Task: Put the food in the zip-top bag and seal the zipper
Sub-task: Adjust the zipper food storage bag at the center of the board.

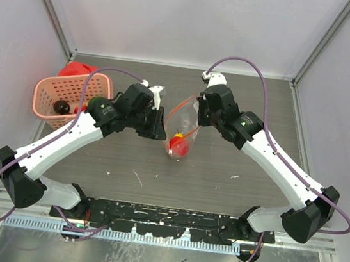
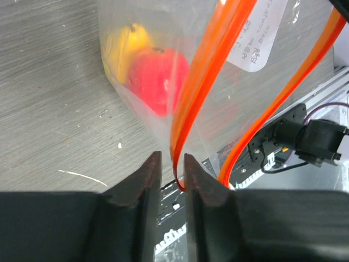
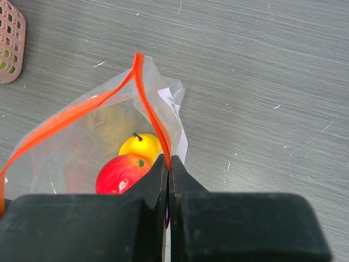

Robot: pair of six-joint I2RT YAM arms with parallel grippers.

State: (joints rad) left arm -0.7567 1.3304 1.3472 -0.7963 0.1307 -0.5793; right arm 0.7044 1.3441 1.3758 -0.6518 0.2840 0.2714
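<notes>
The clear zip-top bag [image 1: 186,123] hangs between my two grippers at mid-table with its mouth spread wide. Inside lie a red apple [image 2: 158,79] and a yellow fruit [image 2: 128,46], also visible in the right wrist view as the red apple [image 3: 122,172] and the yellow fruit [image 3: 139,147]. My right gripper [image 3: 168,161] is shut on the orange zipper [image 3: 150,112] at the bag's right edge. My left gripper [image 2: 172,164] stands slightly open, and the zipper [image 2: 202,82] runs loosely through the narrow gap between its jaws.
A pink lattice basket [image 1: 69,98] sits at the table's left, with a dark food piece [image 1: 62,107] and a red one [image 1: 76,69] in it. Grey walls close in the back and both sides.
</notes>
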